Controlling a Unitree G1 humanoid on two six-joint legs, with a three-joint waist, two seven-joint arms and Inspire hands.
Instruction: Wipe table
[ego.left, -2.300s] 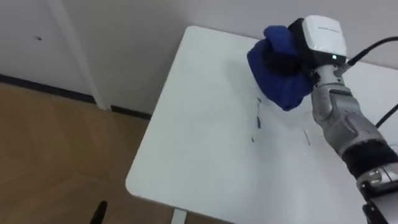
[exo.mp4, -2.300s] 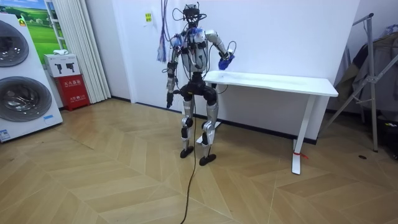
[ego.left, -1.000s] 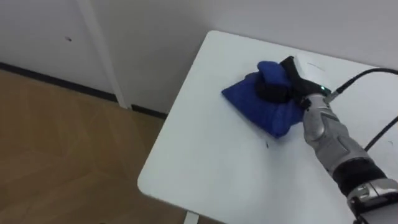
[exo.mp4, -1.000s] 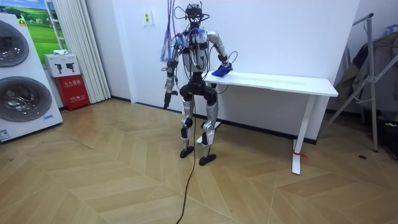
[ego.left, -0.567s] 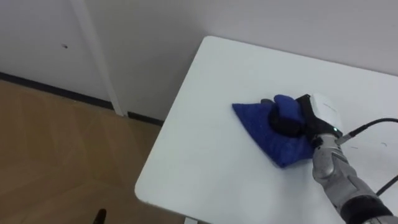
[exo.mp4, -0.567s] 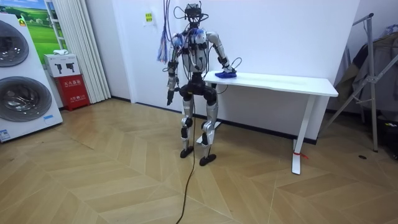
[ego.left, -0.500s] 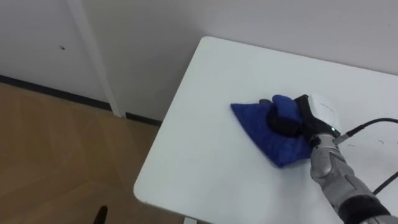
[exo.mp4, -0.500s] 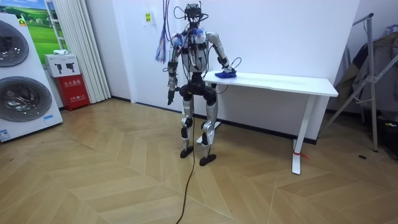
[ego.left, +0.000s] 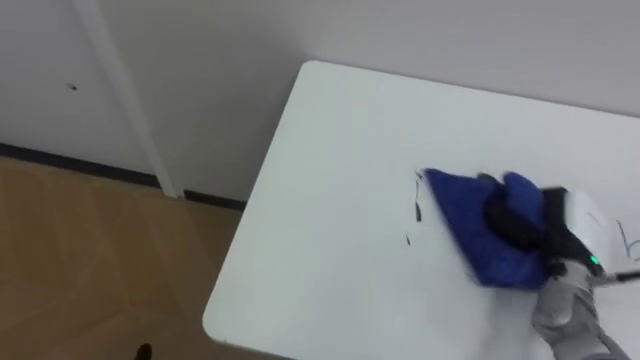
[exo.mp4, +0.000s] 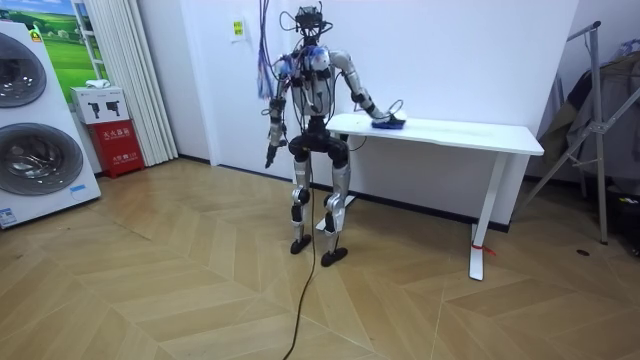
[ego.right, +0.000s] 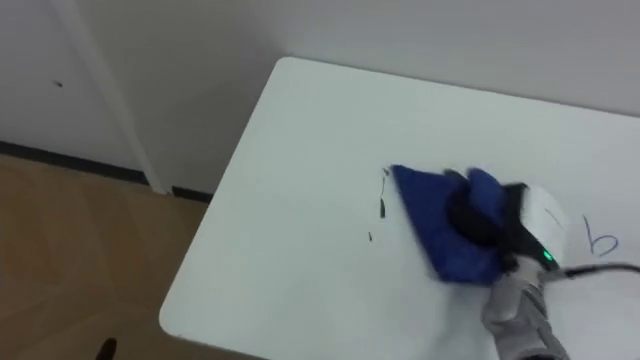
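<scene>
A blue cloth (ego.left: 468, 226) lies bunched on the white table (ego.left: 330, 200), right of the middle. My right hand (ego.left: 562, 226) comes in from the lower right and presses it down, dark fingers curled into its folds. Short dark marks (ego.left: 416, 206) show on the tabletop just left of the cloth, and a curved pen mark (ego.right: 602, 243) lies to the right of the hand. In the room view I stand at the table's (exo.mp4: 470, 130) left end with the right arm stretched over it to the cloth (exo.mp4: 388, 124). My left hand (exo.mp4: 268, 152) hangs at my side.
The table's near-left corner (ego.left: 215, 315) and front edge drop to wooden floor; a white wall runs behind it. The room view has washing machines (exo.mp4: 40, 130) and a red box (exo.mp4: 118, 145) at its left, a metal rack (exo.mp4: 600, 120) at its right.
The right hand brought the cloth down from the air onto the table, then slid it to the right, uncovering the dark marks. The left arm stayed hanging.
</scene>
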